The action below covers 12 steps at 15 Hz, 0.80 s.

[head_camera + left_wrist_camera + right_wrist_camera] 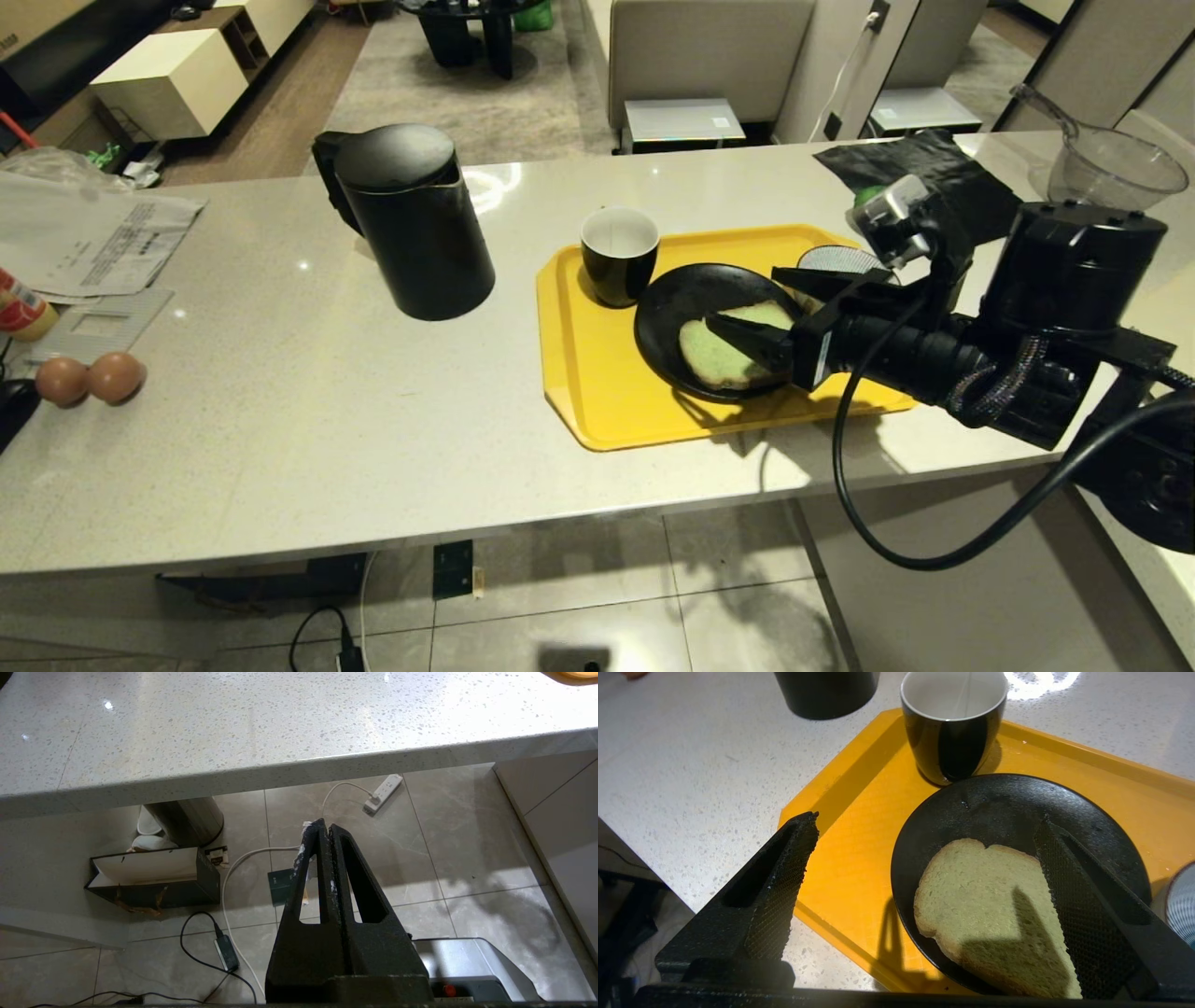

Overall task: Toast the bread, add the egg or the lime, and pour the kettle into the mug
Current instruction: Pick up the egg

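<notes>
The bread [724, 353] [985, 896], pale green with a tan crust, lies flat on a black plate [677, 299] [994, 807] on the yellow tray [597, 373] [859, 826]. My right gripper [747, 299] [924, 823] hovers open just above the plate, holding nothing; one finger is over the bread's edge, the other over the tray. The mug [619, 254] [952, 728] stands on the tray beside the plate. The black kettle [411, 224] [826, 693] stands left of the tray. Two brown eggs [89, 378] lie far left. A sliver of green lime [868, 194] shows behind my right wrist. My left gripper [322, 828] hangs shut below the counter edge.
A blue-and-white striped bowl [836, 261] [1181, 900] sits on the tray's far right corner. Papers [93, 238] lie at the counter's left, with a black cloth [924, 168] and a clear plastic jug [1111, 163] at the back right. Cables and a paper bag [154, 877] lie on the floor.
</notes>
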Available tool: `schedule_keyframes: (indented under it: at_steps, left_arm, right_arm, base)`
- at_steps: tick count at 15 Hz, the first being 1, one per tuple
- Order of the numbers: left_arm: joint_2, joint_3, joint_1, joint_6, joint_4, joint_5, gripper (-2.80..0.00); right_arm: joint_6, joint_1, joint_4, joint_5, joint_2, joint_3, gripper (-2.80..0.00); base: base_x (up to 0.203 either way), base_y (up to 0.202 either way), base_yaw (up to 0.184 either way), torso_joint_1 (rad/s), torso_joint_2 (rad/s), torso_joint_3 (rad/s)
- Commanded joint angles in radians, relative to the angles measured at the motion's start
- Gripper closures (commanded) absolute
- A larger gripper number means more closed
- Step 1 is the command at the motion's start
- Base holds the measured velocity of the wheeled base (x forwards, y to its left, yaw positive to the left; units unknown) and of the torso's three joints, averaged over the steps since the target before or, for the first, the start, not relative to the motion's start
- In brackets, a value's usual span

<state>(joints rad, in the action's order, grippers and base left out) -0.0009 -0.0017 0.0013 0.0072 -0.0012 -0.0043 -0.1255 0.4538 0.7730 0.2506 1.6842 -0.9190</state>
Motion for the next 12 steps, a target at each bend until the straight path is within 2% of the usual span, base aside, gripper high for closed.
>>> schedule_keyframes:
  at_steps: [1, 4, 5, 7, 10, 12]
  left_arm:
    - [0.001, 0.000, 0.000, 0.000, 0.000, 0.000, 0.00]
    - [0.001, 0.000, 0.000, 0.000, 0.000, 0.000, 0.00]
    - [0.001, 0.000, 0.000, 0.000, 0.000, 0.000, 0.00]
    - [0.001, 0.000, 0.000, 0.000, 0.000, 0.000, 0.00]
    - [0.001, 0.000, 0.000, 0.000, 0.000, 0.000, 0.00]
    - [0.001, 0.000, 0.000, 0.000, 0.000, 0.000, 0.00]
  right_arm:
    - [0.060, -0.007, 0.006, 0.002, -0.045, -0.009, -2.80]
    - [0.060, -0.007, 0.027, 0.003, -0.060, -0.023, -2.80]
    - [0.060, -0.008, 0.060, 0.002, -0.059, -0.025, 0.00]
    - [0.059, -0.018, 0.105, -0.012, -0.060, -0.029, 0.00]
    - [0.019, -0.019, 0.105, -0.126, -0.068, -0.032, 0.00]
    - [0.005, -0.027, 0.105, -0.148, -0.097, -0.025, 0.00]
  base:
    - [0.000, 0.000, 0.000, 0.000, 0.00, 0.000]
    - [0.000, 0.000, 0.000, 0.000, 0.00, 0.000]
    - [0.000, 0.000, 0.000, 0.000, 0.00, 0.000]
    - [0.000, 0.000, 0.000, 0.000, 0.00, 0.000]
    - [0.000, 0.000, 0.000, 0.000, 0.00, 0.000]
    - [0.000, 0.000, 0.000, 0.000, 0.00, 0.000]
